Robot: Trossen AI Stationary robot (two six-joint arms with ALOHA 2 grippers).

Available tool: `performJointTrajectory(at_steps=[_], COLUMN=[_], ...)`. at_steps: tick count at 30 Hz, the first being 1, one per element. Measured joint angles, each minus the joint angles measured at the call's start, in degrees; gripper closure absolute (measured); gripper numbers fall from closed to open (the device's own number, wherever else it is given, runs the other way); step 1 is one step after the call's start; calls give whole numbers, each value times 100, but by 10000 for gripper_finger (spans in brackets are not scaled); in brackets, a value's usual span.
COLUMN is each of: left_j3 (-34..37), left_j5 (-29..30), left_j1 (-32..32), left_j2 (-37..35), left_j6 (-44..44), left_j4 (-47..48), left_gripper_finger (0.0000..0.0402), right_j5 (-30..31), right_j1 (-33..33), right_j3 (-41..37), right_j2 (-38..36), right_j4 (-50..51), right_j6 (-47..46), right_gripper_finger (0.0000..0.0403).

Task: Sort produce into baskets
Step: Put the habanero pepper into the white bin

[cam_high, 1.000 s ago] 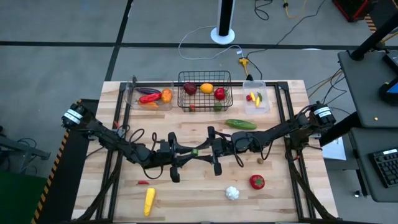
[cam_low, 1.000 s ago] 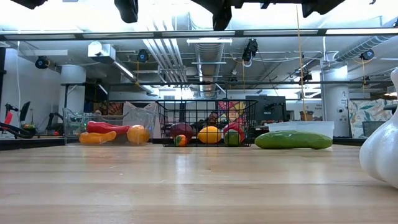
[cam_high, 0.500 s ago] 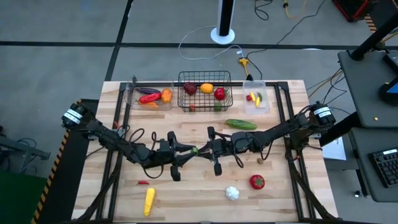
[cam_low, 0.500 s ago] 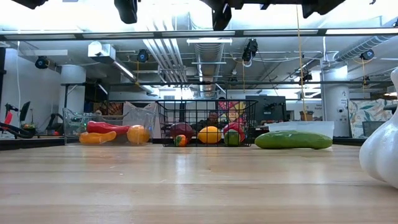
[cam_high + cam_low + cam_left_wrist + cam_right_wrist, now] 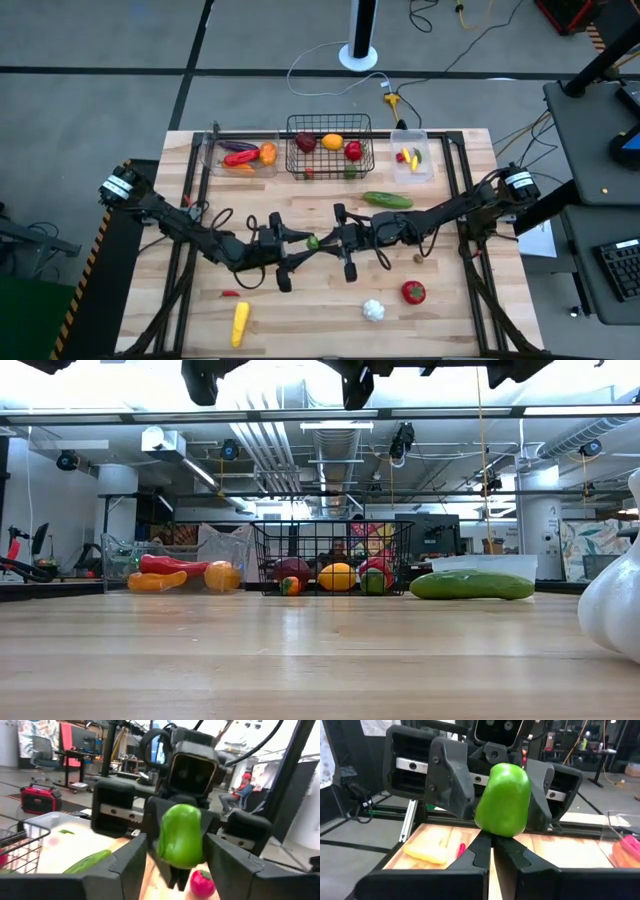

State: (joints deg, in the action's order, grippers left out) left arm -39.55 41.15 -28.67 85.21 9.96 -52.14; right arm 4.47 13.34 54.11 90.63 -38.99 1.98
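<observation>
Right wrist view: right fingers (image 5: pixel 492 851) clamp green pepper (image 5: pixel 503 800); left fingers (image 5: pixel 172 865) apart around it

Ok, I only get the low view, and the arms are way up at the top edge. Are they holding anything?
Observer: Yes. The right gripper is shut on one end of a smooth green toy pepper, above the table's middle.
Operator: And the other arm?
Observer: The left gripper faces it, fingers spread either side of the pepper, with gaps showing.
Operator: Is anything lying where I can't see?
Observer: A yellow toy corn cob lies near the wooden table's front edge, on the left arm's side.
</observation>
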Motion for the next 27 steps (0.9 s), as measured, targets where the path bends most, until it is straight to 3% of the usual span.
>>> performJointTrajectory(at_steps=[6,14,19,27], left_j3=[0,1,2,4], left_j5=[35,33,31,33], left_j1=[-22,-42,-39,-39], left_j2=[1,-17,-26,-28], left_j6=[14,66,329,710], left_j4=[488,1162,1569,1943], left_gripper_finger=[203,200,200,200], right_j5=[159,628,1062,1101], right_j1=[-43,-187,-710,-2466], right_j3=[0,2,9,883], right_j2=[-163,-798,-1388,-1532], right_j4=[476,1910,3418,7089], right_j6=[-221,-603,-1496,-2584], right_gripper_finger=[394,394,394,394])
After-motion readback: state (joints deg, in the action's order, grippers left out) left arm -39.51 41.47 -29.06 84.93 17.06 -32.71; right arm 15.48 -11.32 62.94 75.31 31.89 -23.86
